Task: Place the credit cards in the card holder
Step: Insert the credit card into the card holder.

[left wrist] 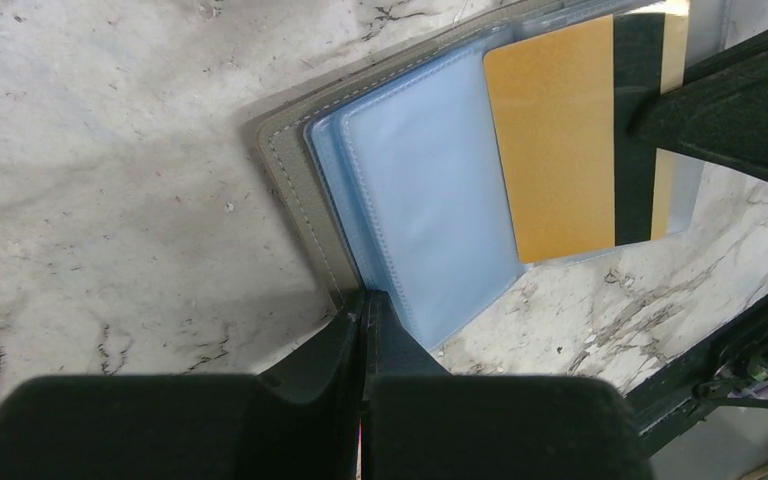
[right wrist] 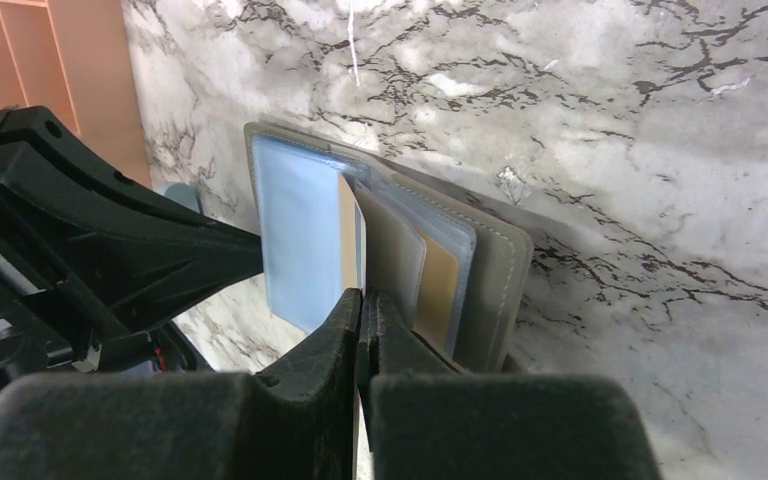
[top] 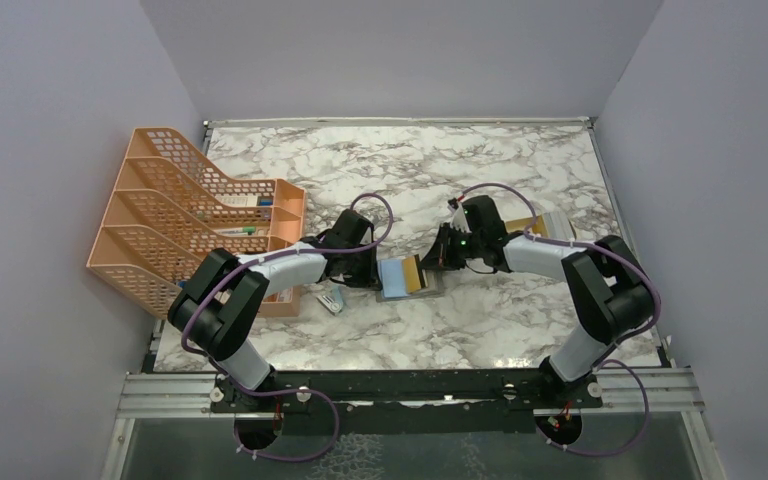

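Both arms rise from their bases at the near edge, fold at the elbow and reach inward with forearms low. The left tool point(top: 374, 277) and the right tool point(top: 437, 264) face each other across the small folding card holder point(top: 407, 278), grey outside and light blue inside. The card holder lies open on the white, grey-veined marble table point(top: 410, 170), about midway between the arms. Its long spread runs left to right and its fold near to far. The blue sleeves lie toward the left arm, and the thin tan-gold rectangular credit card point(top: 419, 274) lies toward the right arm.

The left tool point(left wrist: 365, 310) is closed, jaws pressed together, nipping the card holder's edge on its own side where grey cover and blue sleeves meet. The right tool point(right wrist: 362, 305) is closed just as tightly and appears clamped on the credit card's edge among the sleeves.

The left wrist view shows most closely the card's face, gold with a black stripe parallel to the sleeves' long edges, and the right tool's black finger point(left wrist: 730, 110) across it. Only the right wrist view shows the sleeves fanned up from the cover, with a second gold card point(right wrist: 438, 285) tucked in a pocket further back. Only the top view shows the whole orange mesh file rack point(top: 190, 215), at the table's left side.
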Controlling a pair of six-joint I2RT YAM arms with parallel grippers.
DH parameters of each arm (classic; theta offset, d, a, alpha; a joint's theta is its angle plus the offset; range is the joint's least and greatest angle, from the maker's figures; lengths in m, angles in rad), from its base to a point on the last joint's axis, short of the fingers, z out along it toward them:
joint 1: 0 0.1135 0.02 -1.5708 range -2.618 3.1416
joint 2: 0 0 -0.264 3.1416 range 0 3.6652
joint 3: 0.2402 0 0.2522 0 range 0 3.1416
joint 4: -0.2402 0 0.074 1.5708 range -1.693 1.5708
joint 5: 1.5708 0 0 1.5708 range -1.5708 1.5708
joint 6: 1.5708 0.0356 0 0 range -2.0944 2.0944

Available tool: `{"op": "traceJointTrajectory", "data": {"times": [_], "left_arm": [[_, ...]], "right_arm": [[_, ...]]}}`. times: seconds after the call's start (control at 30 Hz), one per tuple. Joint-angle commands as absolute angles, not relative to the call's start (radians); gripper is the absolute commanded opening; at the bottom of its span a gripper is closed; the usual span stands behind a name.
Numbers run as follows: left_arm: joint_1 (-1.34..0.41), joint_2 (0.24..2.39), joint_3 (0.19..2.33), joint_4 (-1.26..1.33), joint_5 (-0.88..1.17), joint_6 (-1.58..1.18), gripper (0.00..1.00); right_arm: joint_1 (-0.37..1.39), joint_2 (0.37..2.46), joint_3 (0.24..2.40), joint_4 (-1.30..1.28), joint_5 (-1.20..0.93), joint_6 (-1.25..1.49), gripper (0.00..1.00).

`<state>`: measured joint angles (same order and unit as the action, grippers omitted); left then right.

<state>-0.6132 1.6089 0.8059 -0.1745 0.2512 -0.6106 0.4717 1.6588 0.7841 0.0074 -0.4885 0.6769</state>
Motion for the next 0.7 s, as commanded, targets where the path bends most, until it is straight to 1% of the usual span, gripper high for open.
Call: {"op": "traceJointTrajectory", "data": {"times": [0.0, 0.5, 0.67], "left_arm": [[-0.614, 1.606, 0.804, -0.211, 0.176, -0.599, 0.00], [-0.613, 1.621, 0.816, -0.209, 0.172, -0.598, 0.00], [-0.614, 1.611, 0.810, -0.208, 0.178, -0.604, 0.00]], "right_arm": [[0.468, 1.706, 0.770, 0.056, -0.511, 0.681, 0.01], [0.468, 1.722, 0.742, 0.119, -0.566, 0.710, 0.01], [0.467, 1.727, 0.716, 0.190, -0.575, 0.743, 0.01]]}}
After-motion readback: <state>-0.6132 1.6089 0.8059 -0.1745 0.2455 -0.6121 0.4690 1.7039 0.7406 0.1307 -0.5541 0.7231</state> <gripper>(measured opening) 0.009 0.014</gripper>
